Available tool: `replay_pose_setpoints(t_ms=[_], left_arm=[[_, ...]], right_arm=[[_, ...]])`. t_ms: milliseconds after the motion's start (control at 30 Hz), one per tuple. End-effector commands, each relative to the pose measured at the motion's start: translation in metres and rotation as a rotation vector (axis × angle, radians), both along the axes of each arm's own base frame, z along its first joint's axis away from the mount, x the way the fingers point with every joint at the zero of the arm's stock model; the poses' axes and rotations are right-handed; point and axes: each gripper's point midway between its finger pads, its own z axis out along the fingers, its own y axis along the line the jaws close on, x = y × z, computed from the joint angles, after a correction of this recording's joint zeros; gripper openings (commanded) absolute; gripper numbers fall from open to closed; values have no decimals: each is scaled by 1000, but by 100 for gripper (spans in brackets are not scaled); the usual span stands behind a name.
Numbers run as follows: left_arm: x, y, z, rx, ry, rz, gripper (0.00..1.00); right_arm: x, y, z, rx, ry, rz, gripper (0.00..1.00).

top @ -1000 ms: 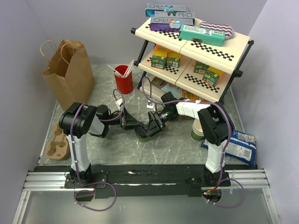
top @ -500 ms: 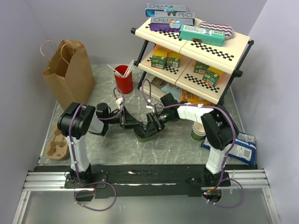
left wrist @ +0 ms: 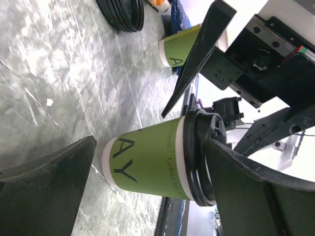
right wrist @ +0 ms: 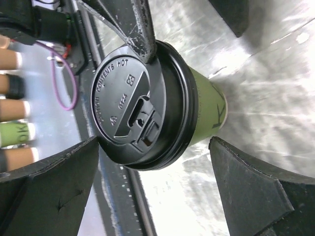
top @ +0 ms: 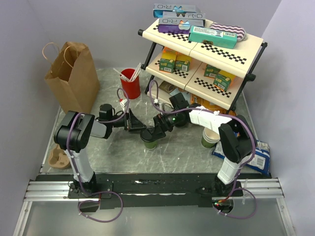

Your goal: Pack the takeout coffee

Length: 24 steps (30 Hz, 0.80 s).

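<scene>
Standing upright on desk (top: 187, 153): takeout coffee (top: 149, 138), black lid on. Left pincer (top: 141, 130) spread wide, cup between its fingers. Right pincer (top: 156, 131) likewise gaping, straddling lid from opposite side.

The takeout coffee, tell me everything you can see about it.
The takeout coffee is a small green paper cup with dark lettering and a pale bottom rim. It is capped by a round black plastic lid embossed "contents hot", with a sip tab. It stands upright on the grey marbled table, between the open fingers of the left gripper and the right gripper. One left finger seems to touch the lid's rim.
</scene>
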Motion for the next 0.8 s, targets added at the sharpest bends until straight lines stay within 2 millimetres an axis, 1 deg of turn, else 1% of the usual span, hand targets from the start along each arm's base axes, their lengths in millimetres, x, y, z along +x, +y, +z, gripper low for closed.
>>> replay_pose_setpoints(t_ms=[0,33,67,100,200,300,333,367,400,433,467,500,533,567,600,633,667,700,733,767], left_arm=[[11,2,16,42,-95,12,100],[16,1,20,52,-111,15,99],[14,2,19,67,-93,15,99],[15,2,22,69,-115,12,99],[17,4,25,88,-120,23,99],[17,4,28,91,-120,37,99],[20,4,32,93,-129,41,99],[23,4,40,92,-154,46,99],[25,6,42,108,-140,57,99],[32,6,51,120,-167,72,99],[35,8,63,137,-193,91,99],[34,13,60,181,-176,101,100],[45,17,67,219,-194,154,99],[46,22,78,229,-220,173,99],[49,29,81,250,-215,209,99],[48,38,74,302,-166,253,99],[45,43,80,322,-182,276,99],[43,47,78,347,-173,288,99],[37,52,71,381,-139,289,100],[26,57,63,424,-101,281,99]], right_arm=[[12,-6,20,-8,-118,17,99],[11,-8,20,-4,-107,17,99],[10,-9,20,-3,-102,15,99],[9,-9,22,3,-97,15,99],[8,-10,18,-1,-81,13,100],[12,-11,18,2,-72,3,100],[14,-11,20,3,-70,-1,100],[17,-14,22,3,-70,-7,100],[23,-14,31,16,-88,-13,100],[28,-18,36,20,-92,-28,100],[30,-21,40,22,-81,-42,100],[39,-27,52,45,-91,-66,100],[42,-30,57,52,-86,-80,100],[43,-34,62,60,-75,-89,100],[50,-38,70,71,-86,-102,100],[51,-40,71,68,-88,-105,100],[54,-41,72,63,-97,-106,100],[57,-41,74,57,-104,-110,100],[61,-43,70,28,-112,-130,100],[65,-43,69,17,-100,-150,100]])
